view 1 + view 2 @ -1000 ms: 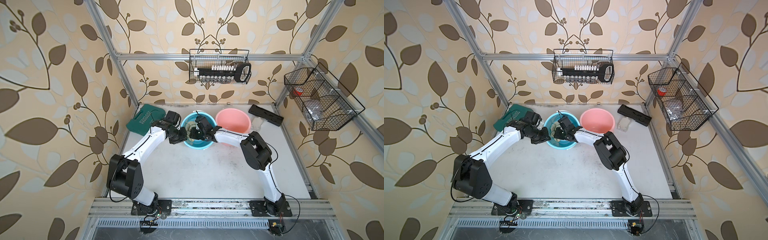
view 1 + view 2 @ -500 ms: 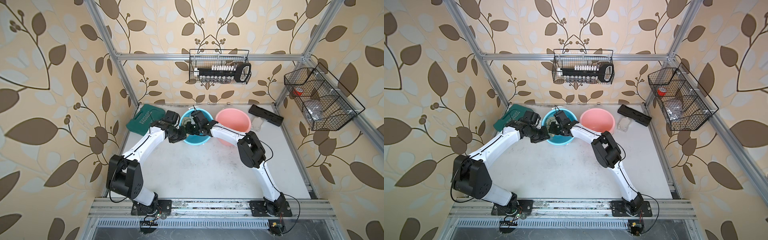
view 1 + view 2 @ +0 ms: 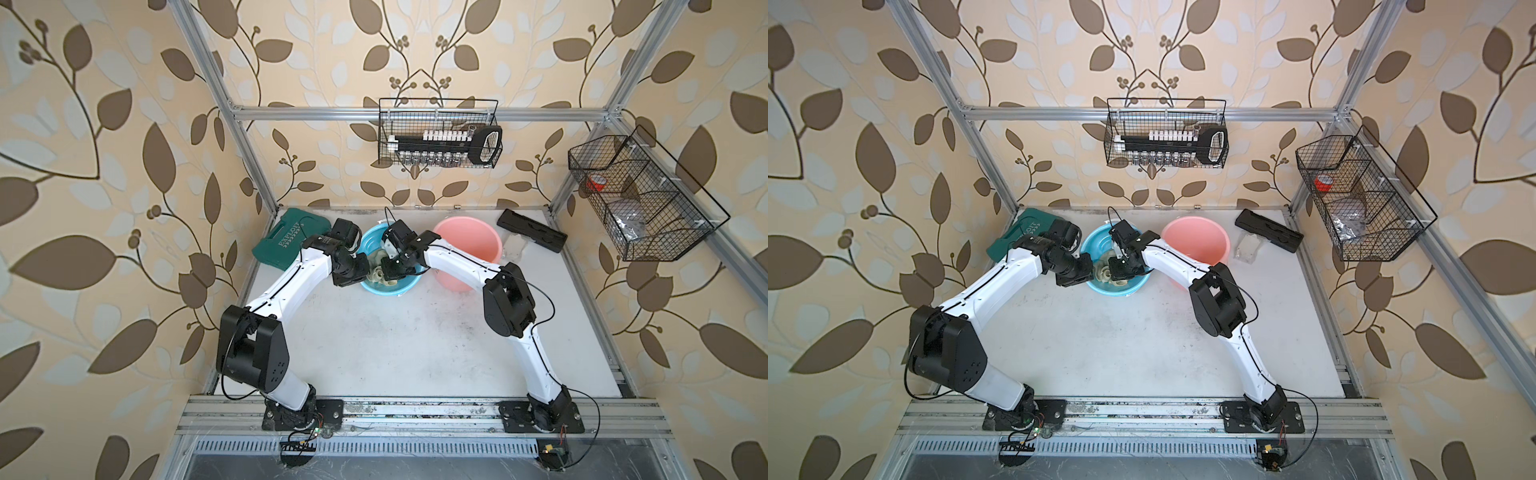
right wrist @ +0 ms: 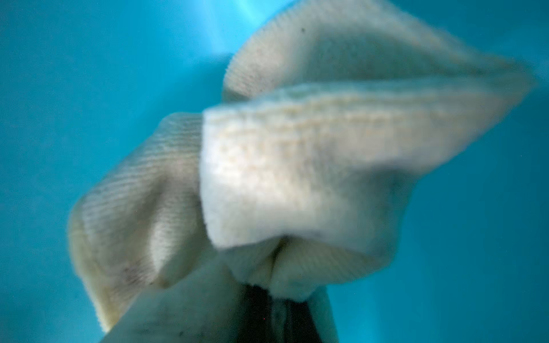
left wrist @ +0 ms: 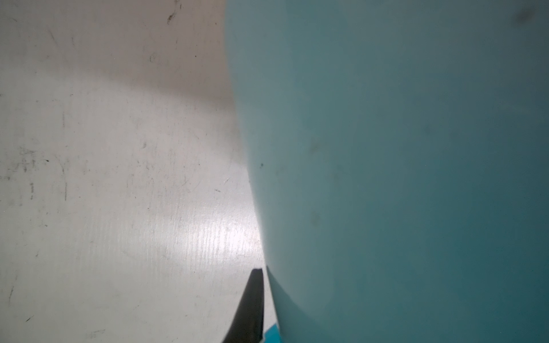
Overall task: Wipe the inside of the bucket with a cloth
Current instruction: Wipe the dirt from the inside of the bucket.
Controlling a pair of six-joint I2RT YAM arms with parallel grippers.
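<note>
A light blue bucket (image 3: 409, 283) (image 3: 1134, 285) stands at the back middle of the table. My left gripper (image 3: 360, 271) (image 3: 1087, 271) is shut on its left rim. In the left wrist view one black finger (image 5: 252, 303) lies outside the bucket wall (image 5: 386, 178), and the other finger is hidden inside. My right gripper (image 3: 392, 272) (image 3: 1119, 272) reaches down into the bucket, shut on the cloth (image 3: 379, 275) (image 3: 1104, 275). The right wrist view shows the pale beige, bunched cloth (image 4: 297, 163) hanging from the dark fingers (image 4: 258, 314) against the bucket's blue inside (image 4: 74, 89).
A pink bucket (image 3: 465, 243) (image 3: 1196, 237) stands just right of the blue one, under my right forearm. A green tool case (image 3: 284, 243) lies at the back left, and a black tray (image 3: 532, 230) at the back right. Wire baskets (image 3: 438, 133) (image 3: 640, 199) hang on the walls.
My right gripper carried the cloth toward the bucket's far side, then back toward its near side. The bucket rocked slightly with it. My left gripper kept its hold on the rim.
</note>
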